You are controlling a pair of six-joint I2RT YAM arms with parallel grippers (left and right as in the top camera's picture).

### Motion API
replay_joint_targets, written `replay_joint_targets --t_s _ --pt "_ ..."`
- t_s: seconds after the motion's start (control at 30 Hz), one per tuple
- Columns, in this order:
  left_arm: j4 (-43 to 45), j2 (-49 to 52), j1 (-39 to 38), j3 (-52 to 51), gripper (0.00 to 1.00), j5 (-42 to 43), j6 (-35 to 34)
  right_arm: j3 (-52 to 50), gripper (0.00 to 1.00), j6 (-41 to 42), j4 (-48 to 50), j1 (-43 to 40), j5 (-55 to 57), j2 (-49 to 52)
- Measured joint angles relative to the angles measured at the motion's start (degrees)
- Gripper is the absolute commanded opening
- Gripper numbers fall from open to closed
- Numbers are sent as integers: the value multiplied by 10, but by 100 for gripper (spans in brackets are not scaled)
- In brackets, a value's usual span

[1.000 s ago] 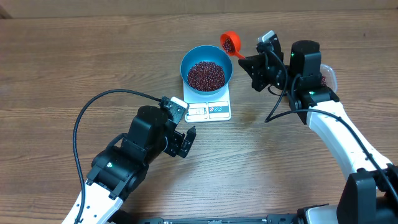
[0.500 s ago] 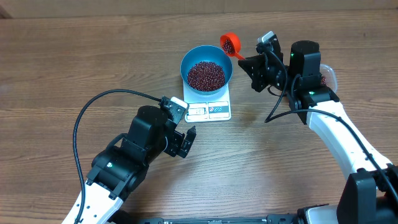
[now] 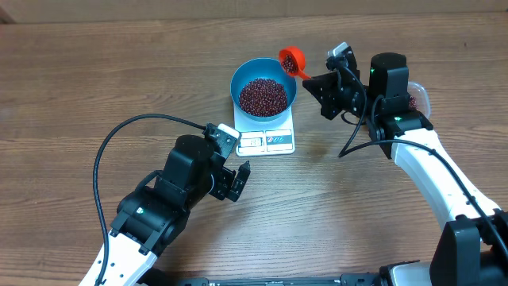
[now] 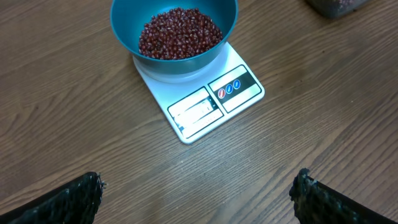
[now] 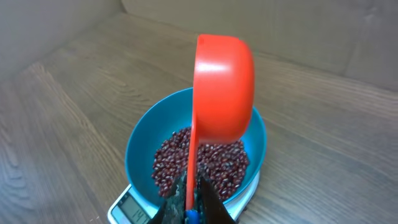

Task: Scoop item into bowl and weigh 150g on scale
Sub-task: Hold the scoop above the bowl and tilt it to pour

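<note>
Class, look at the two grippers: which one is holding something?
The right gripper: its jaws are shut on the handle of the red scoop by the blue bowl. The left gripper stands open and empty.

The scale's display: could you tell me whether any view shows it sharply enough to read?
Left wrist view: the scale is sharp, but its display looks washed out, no digits legible. Overhead view: it is too small to read. Right wrist view: only a corner shows at the bottom edge, under the blue bowl, soft and unreadable.
</note>
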Motion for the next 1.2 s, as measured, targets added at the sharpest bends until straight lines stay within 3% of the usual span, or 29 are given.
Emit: replay_joint_targets --t_s 0.7,1.2 --pt "0 0 0 0 100 0 0 0 4 -13 3 22 -13 0" --pt "0 0 0 0 100 0 0 0 4 -97 -2 27 10 0"
